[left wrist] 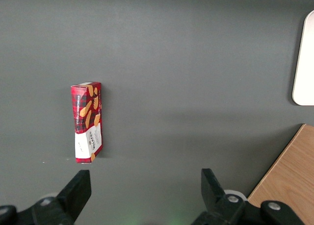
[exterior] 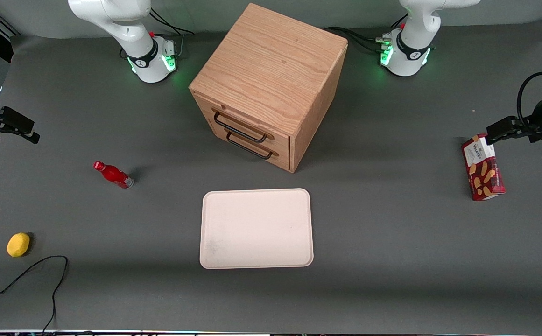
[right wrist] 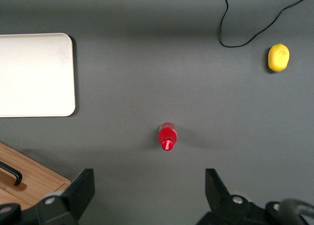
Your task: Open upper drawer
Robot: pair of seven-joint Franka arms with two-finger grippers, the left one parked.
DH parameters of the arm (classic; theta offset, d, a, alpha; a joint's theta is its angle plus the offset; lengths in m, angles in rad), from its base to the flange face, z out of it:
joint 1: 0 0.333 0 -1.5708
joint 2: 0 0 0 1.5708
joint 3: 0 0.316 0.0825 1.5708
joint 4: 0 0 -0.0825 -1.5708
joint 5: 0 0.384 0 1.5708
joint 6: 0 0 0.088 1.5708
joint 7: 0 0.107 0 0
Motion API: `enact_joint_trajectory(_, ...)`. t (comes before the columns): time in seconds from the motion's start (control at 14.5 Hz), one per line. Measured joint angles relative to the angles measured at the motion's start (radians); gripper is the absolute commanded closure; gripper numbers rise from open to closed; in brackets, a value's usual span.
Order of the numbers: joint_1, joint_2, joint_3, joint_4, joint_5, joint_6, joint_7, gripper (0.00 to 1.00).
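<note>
The oak cabinet (exterior: 271,70) stands in the middle of the table. Its upper drawer (exterior: 280,140) is shut flush, with its thin black bar handle (exterior: 240,129) just above the bottom drawer's matching handle (exterior: 249,148). My right gripper (exterior: 23,130) hovers far off toward the working arm's end of the table, well apart from the cabinet. In the right wrist view the gripper (right wrist: 148,186) is open with only bare table between its fingers (right wrist: 82,188). A corner of the cabinet (right wrist: 34,186) and the end of a black handle (right wrist: 12,173) show there.
A red bottle (exterior: 113,174) (right wrist: 167,136) lies between my gripper and the cabinet. A yellow lemon (exterior: 18,244) (right wrist: 278,57) and a black cable (exterior: 42,270) lie nearer the front camera. A cream tray (exterior: 256,228) (right wrist: 34,75) sits in front of the drawers. A red biscuit box (exterior: 482,167) (left wrist: 87,122) lies toward the parked arm's end.
</note>
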Motion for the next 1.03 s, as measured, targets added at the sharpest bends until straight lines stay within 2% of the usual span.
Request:
enact_joint_trajectory(0.41,0.048,0.015,0.004,0.0,0.005,-0.001,0.0,0.0)
enact_joint_trajectory(1.03,0.282,0.092,0.013,0.046,0.006,0.004,-0.011,0.0)
